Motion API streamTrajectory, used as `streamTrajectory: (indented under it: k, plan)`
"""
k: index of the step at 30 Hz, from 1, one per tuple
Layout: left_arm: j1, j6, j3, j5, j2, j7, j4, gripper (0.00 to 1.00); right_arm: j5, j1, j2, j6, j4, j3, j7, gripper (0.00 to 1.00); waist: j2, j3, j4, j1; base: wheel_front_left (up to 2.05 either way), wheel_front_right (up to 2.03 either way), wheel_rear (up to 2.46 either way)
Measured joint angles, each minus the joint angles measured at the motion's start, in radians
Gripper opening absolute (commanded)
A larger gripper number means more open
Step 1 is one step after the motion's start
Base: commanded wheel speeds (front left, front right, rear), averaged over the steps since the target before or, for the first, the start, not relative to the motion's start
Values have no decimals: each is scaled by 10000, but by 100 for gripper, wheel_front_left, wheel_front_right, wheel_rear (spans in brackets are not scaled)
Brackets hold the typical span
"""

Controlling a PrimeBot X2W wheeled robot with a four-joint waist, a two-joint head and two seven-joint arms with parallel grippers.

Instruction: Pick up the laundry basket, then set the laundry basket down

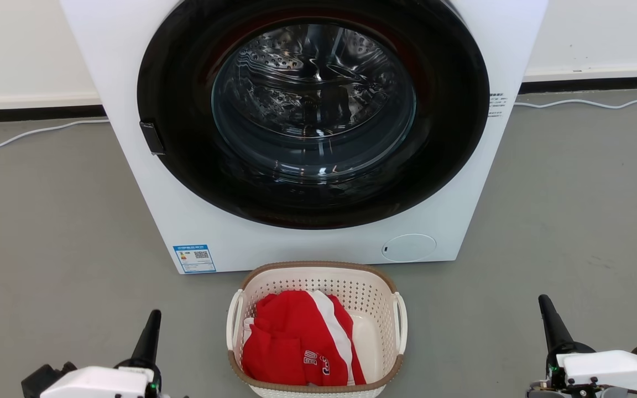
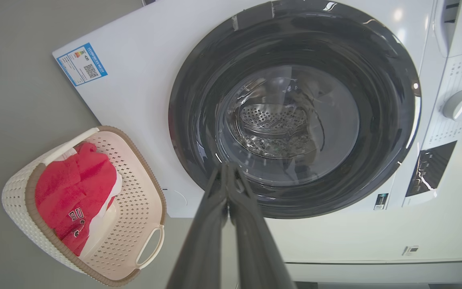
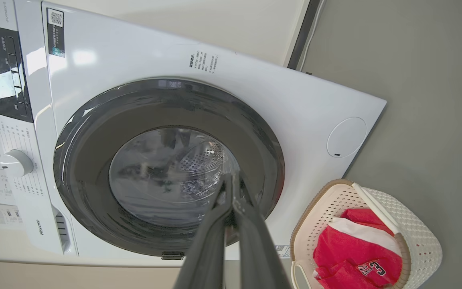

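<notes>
**Head view with both wrist views.** We see the laundry basket (image 1: 365, 293) standing upright on the grey floor (image 1: 47, 232). It sits just in front of the white washing machine (image 1: 125, 83), below the machine's round glass door (image 1: 313, 110). The basket lies between the two arms and touches neither. A red garment (image 1: 291, 337) with a white stripe lies bunched inside it, mostly toward the left, and bare cream bottom shows at the right. The white loop handles (image 1: 234, 326) on the basket's two sides stand apart from both grippers.

The left gripper (image 1: 151, 323) rises at the lower left of the head view, well apart from the basket. Its two dark fingers (image 1: 147, 345) are pressed together with nothing between them. The right gripper (image 1: 546, 307) rises at the lower right, likewise closed on nothing and well apart from the basket. In each wrist view we find the fingers meeting at their tips in front of the door, with the basket off to one side. A white cable (image 1: 31, 132) runs along the floor near the wall.
</notes>
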Motion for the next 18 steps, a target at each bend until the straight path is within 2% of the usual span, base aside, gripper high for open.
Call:
streamTrajectory:
  k: [18]
  plan:
    - [-331, -176, 142, -1971, -159, 529, -341, 0, 2489, -225, -10, 0, -201, -13, 560, 0, 0, 67, 26, 0, 0, 0, 0]
